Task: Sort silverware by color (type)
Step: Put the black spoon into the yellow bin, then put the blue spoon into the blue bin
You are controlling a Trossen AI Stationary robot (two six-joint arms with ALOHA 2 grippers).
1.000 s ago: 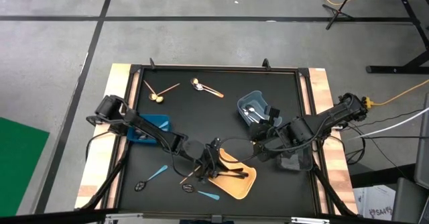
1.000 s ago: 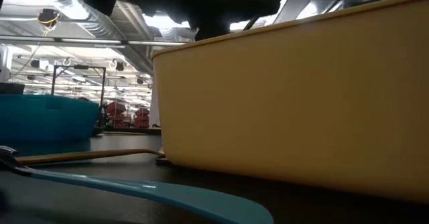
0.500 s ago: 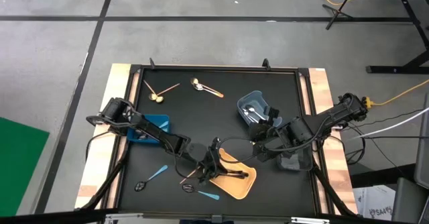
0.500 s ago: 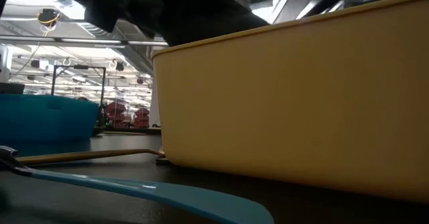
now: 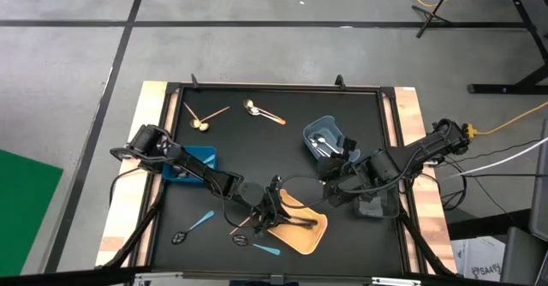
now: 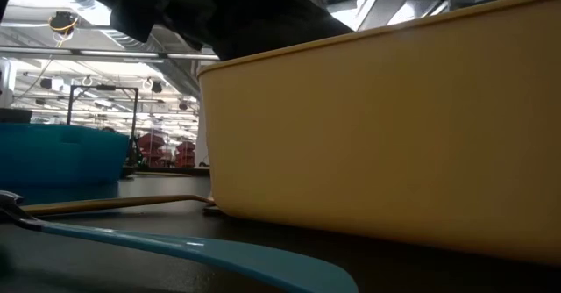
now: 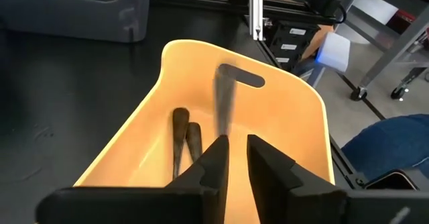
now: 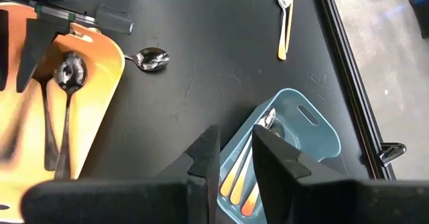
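My left gripper (image 7: pixel 236 160) hangs open over the yellow bin (image 7: pixel 315 110), near the table's near edge (image 5: pixel 272 211). A blurred black spoon (image 7: pixel 224 106) streaks from its fingertips into the bin, where two black spoons (image 7: pixel 184 140) lie on the floor. My right gripper (image 8: pixel 234 150) is open and holds nothing, beside the light-blue bin (image 8: pixel 308 127) that holds orange-handled spoons (image 8: pixel 238 174). Loose spoons lie flat on the black mat: gold ones (image 5: pixel 204 120), an orange-handled one (image 5: pixel 264 111), light-blue-handled ones (image 5: pixel 199 223) and a black one (image 5: pixel 177 237). My left gripper has the blurred black spoon's near end (image 7: pixel 221 137) right at its fingertips, pointing down into the yellow bin. Whether the fingers touch the spoon I cannot tell.
A dark-blue bin (image 5: pixel 193 162) sits under my left arm and a dark grey bin (image 5: pixel 373 205) under my right arm. A shiny spoon bowl (image 8: pixel 153 58) lies on the mat between the bins. The yellow bin's wall (image 6: pixel 386 126) fills the low view, with a light-blue handle (image 6: pixel 175 247) before it.
My left gripper has come farther in over the yellow bin's rim, its dark bulk spreading along the rim in the low view. My right arm has kept still.
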